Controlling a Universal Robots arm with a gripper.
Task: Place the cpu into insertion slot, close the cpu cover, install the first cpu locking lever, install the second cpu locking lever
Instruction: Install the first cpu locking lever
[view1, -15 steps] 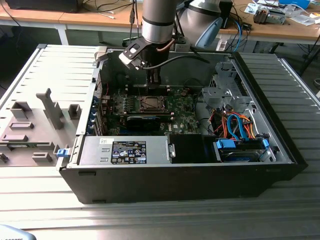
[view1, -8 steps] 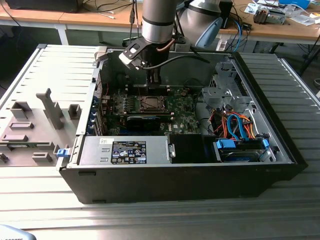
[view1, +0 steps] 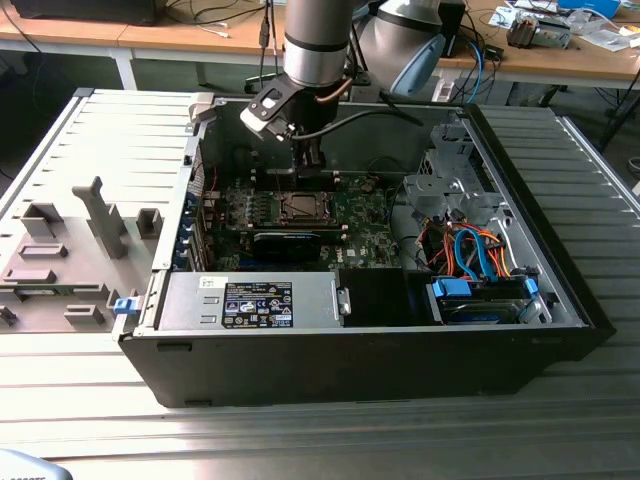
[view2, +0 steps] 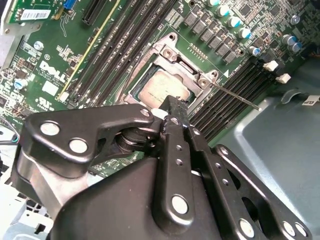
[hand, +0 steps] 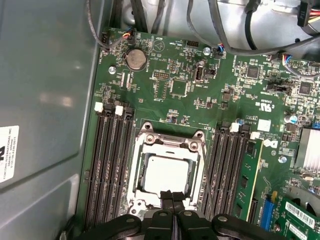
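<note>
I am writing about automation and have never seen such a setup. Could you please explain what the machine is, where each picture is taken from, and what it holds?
The machine is one robot arm ending in a gripper. It reaches down into an open computer case that lies on a metal table. The exterior view comes from a camera off the arm; both wrist views come from cameras riding on the arm, looking past the gripper at the green circuit board. In the insertion slot sits the cpu, with the cpu cover lying flat around it. The gripper is shut, holds nothing visible, and hangs at the slot's edge. A thin lever sticks out beside the slot.
</note>
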